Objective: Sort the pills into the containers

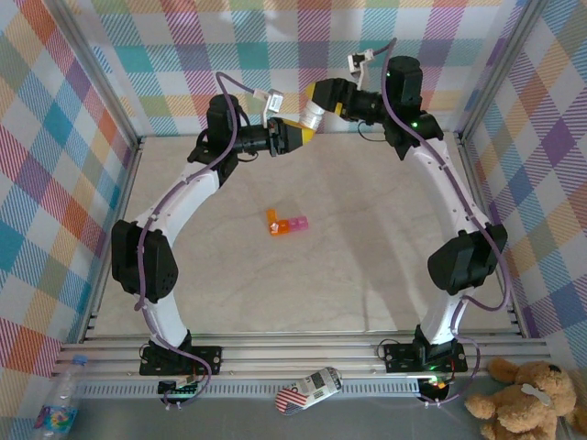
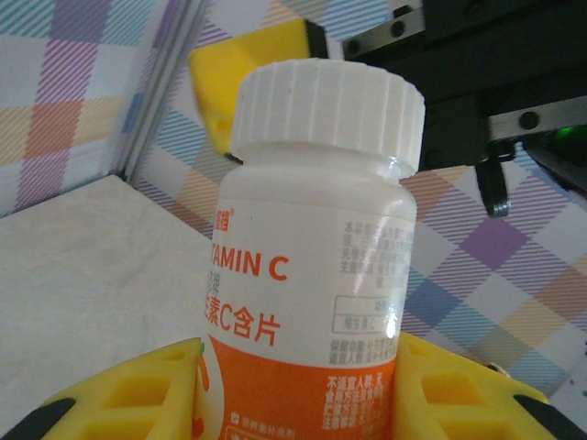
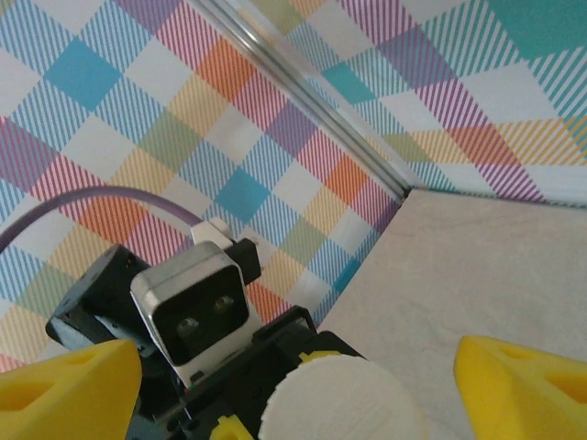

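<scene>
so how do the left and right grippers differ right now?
Left gripper is clamped on the vitamin bottle; right gripper is open, holding nothing. Left grips the bottle's body; right's fingers straddle its white cap with gaps either side. Both have yellow fingers.

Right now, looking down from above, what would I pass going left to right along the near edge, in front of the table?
Plastic bottle → left arm's base → small flag-patterned object → right arm's base → teddy bear.

Glossy plastic bottle (image 2: 312, 302), ribbed cap (image 2: 326, 110), plastic containers (image 1: 286, 225)
</scene>
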Tool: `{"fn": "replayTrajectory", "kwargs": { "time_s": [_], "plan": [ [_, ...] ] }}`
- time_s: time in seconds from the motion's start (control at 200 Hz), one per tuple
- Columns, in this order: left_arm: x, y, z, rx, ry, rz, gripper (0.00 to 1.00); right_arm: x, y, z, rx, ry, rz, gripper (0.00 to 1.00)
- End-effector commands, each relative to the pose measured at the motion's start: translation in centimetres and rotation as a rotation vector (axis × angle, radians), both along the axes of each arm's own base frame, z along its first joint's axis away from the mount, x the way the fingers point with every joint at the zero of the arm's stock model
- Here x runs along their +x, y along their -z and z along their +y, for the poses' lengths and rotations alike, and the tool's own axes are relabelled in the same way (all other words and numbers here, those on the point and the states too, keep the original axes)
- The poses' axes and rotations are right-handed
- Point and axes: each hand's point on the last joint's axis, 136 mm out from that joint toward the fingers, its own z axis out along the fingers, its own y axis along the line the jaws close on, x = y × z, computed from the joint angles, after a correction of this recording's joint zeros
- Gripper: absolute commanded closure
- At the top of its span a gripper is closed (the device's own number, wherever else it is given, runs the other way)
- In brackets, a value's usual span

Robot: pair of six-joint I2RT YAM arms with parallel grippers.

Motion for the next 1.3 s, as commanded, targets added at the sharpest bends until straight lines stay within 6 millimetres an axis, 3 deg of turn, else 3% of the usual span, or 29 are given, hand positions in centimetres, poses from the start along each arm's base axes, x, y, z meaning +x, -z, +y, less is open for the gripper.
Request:
{"fn": "replayTrajectory", "kwargs": {
  "time_s": [0.0,0.45,0.93,1.175,1.295],
  "plan": [
    [-1.2,-1.7,-0.2,-0.018,0.059,-0.026,1.00,-0.4,0.0,0.4,-0.012,-0.045,-0.013,0.14],
    [-1.2,-1.5,-0.3,-0.015,0.063,-0.020,1.00,-1.1,1.3,1.6,-0.011,-0.092,0.013,0.36],
    [-1.2,-1.5,-0.2,-0.015,0.055,-0.024,1.00,-1.4,2.2,2.1,-0.014,-0.107,0.035,0.41],
    [-1.1,-1.6,-0.2,-0.017,0.053,-0.024,1.00,-1.8,2.5,2.1,-0.012,-0.104,0.035,0.55],
    [-1.2,-1.5,-0.2,-0.016,0.054,-0.023,1.00,-1.9,2.4,2.0,-0.007,-0.100,0.034,0.51]
  ]
}}
